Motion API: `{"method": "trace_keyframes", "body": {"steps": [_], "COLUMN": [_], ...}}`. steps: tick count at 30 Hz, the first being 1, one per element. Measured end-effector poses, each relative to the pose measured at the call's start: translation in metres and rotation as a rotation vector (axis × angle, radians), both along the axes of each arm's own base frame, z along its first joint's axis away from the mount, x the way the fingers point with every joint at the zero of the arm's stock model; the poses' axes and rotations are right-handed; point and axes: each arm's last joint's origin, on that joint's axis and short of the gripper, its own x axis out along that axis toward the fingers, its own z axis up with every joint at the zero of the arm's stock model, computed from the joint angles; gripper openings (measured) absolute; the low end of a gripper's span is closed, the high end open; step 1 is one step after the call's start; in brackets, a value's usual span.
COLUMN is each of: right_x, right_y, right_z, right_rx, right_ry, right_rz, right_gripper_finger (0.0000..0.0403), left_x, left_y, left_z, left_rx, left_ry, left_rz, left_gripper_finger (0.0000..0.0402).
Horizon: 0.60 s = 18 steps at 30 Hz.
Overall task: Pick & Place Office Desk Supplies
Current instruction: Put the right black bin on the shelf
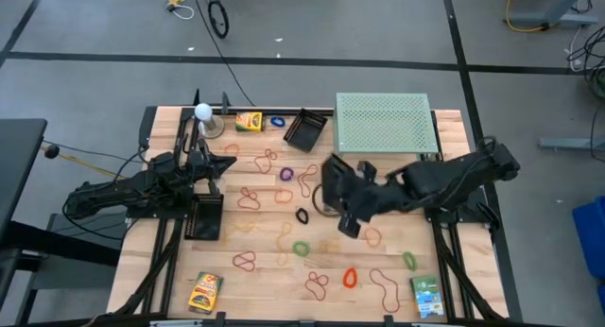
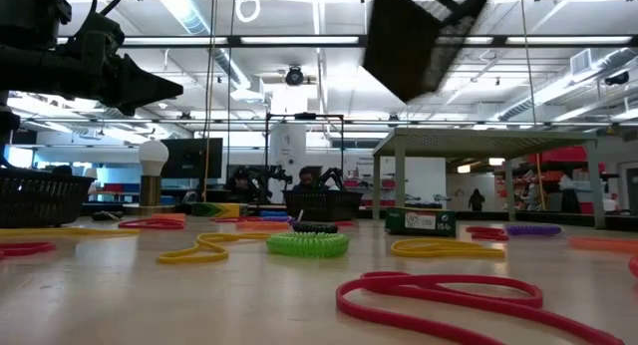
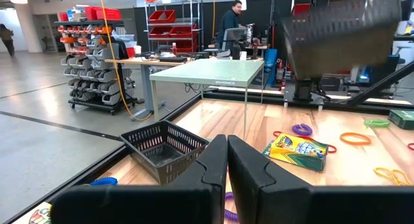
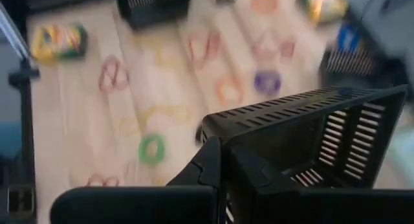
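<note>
My right gripper (image 4: 223, 164) is shut on a black mesh basket (image 1: 337, 187) and holds it high over the table's middle; in the low view the basket (image 2: 420, 36) hangs tilted well above the table. Rubber-band loops in many colours lie flat all over the wood, among them a green one (image 1: 301, 248) and a purple one (image 1: 285, 175). Crayon boxes lie flat at the far side (image 1: 249, 121) and at the near left (image 1: 205, 291). My left gripper (image 3: 226, 164) waits shut and level over the table's left part, touching nothing. My right gripper grips the basket's wall at its rim, near a corner (image 4: 212, 138). The fingers slant downward from the table's right side. The basket is lifted clear of the table and tilted, its slotted inside turned toward the wrist camera.
A second black basket (image 1: 304, 129) stands at the far middle and a third (image 1: 206, 217) by my left arm. A green perforated platform on legs (image 1: 386, 122) fills the far right. A white ball on a stand (image 1: 202, 114) is at the far left, a green box (image 1: 427, 296) near right.
</note>
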Motion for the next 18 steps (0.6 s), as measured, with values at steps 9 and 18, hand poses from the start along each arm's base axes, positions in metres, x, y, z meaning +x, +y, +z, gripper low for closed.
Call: {"method": "trace_keyframes", "body": {"steps": [9, 18], "right_x": [0.001, -0.001], "right_y": [-0.058, -0.146], "right_z": [0.040, 0.006], "right_rx": [-0.336, -0.459], "right_ry": [0.026, 0.356], "right_rz": [0.056, -0.019], "right_gripper_finger": [0.0010, 0.0010], "left_x": [0.000, 0.000], "left_y": [0.000, 0.000], "left_z": [0.000, 0.000], "left_rx": [0.000, 0.000], "left_ry": [0.000, 0.000], "left_rz": [0.000, 0.000], "left_gripper_finger": [0.0020, 0.0020]}}
